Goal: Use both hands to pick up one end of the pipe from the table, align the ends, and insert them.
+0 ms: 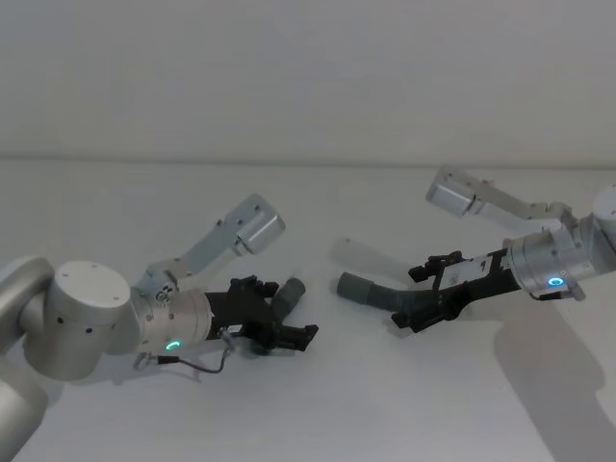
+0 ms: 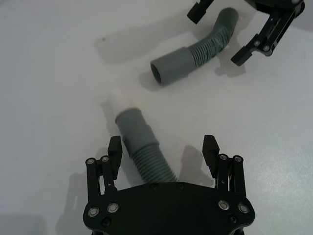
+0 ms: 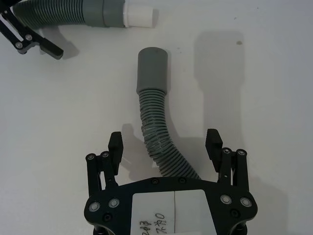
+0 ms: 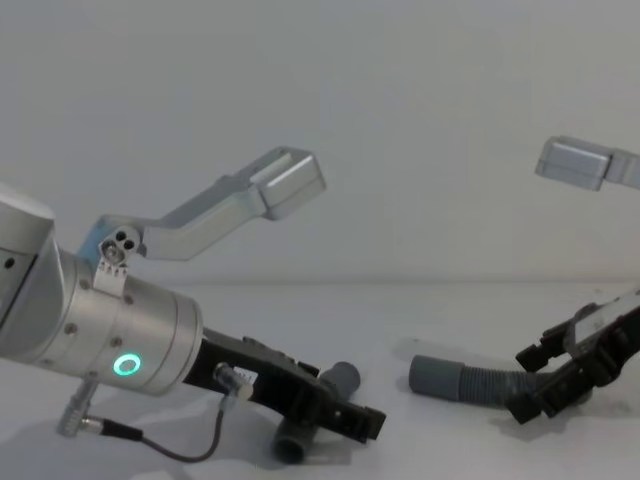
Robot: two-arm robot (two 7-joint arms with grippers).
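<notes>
Both hose pieces lie on the wide matte white table [image 1: 318, 414], and I see 2 hands over them.

The left hand [image 1: 287, 310], black 2-finger plastic, sits at 9 o'clock from the table's middle. Its fingers [image 2: 115, 147] are spread apart on either side of a dark grey ribbed hose piece [image 2: 144, 152] without touching it. This piece's smooth cuff [image 1: 294, 288] points to 1 o'clock and ends in a white tip [image 3: 139, 17].

The right hand [image 1: 411, 298], at 3 o'clock, is likewise spread apart around the second dark grey ribbed hose [image 3: 155, 127]. That hose's cuffed mouth [image 1: 350, 285] faces 10 o'clock.

The 2 cuffs are near each other but not touching.
</notes>
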